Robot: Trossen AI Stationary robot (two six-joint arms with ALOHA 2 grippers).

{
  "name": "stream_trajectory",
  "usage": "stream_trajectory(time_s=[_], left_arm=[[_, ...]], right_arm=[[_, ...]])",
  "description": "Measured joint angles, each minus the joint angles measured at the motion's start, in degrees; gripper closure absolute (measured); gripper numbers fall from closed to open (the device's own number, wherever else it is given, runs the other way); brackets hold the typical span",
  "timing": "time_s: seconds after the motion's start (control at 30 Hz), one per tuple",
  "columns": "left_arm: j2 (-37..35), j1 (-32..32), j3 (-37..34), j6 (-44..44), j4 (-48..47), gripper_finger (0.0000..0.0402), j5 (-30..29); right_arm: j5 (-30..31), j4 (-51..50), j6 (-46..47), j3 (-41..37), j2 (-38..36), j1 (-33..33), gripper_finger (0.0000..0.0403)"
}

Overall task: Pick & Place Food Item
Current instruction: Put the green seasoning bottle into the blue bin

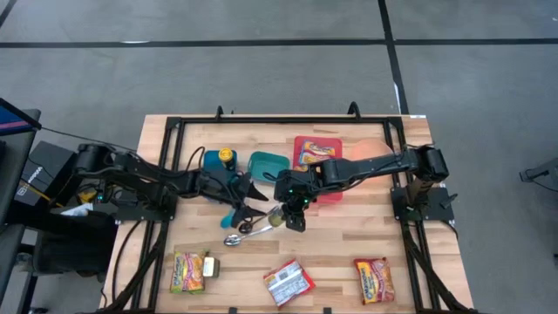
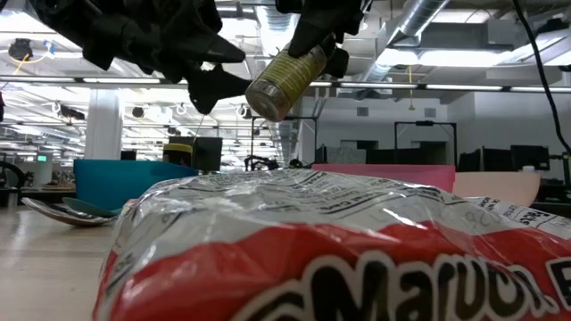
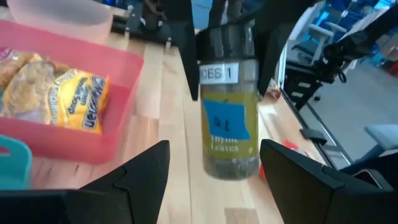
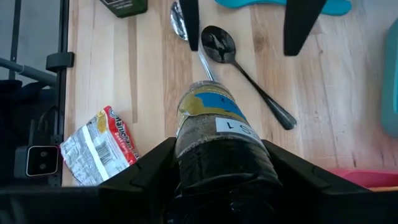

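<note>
The right claw (image 4: 214, 180) is grasping a spice jar (image 4: 214, 121) of dried green herbs. It pinches the jar near its black lid, and the jar sticks out from between the claw's two dark fingers (image 4: 152, 168). The jar hangs in the air above the table (image 1: 349, 244), tilted, and does not touch the wood. It has a blue sticker on its side.

Right under the jar lie two spoons (image 4: 214, 43) on the table. A red and white noodle packet (image 4: 102, 146) lies off to one side, near the table's front edge.

The left claw (image 3: 214, 180) is open and has nothing in it. It points at the jar from the other side, very near, with the jar in front of the gap between its fingers.

Farther back is a pink tray (image 3: 93, 140) with a yellow noodle packet (image 3: 78, 99) inside. A teal tub (image 1: 266, 163) sits just beside the tray.
</note>
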Motion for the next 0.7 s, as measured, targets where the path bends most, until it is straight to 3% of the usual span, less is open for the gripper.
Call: stream_trajectory(time_s=[0.47, 0.7], left_arm=[[2.42, -0.14, 0.0, 0.26, 3.62, 0.0139, 0.64], [2.42, -4.53, 0.0, 13.15, 4.12, 0.0143, -5.65]], right_arm=[[0.19, -0.78, 0.93, 0.0, -0.02, 0.04, 0.0207], [0.57, -1.61, 1.09, -0.02, -0.02, 0.04, 0.0207]])
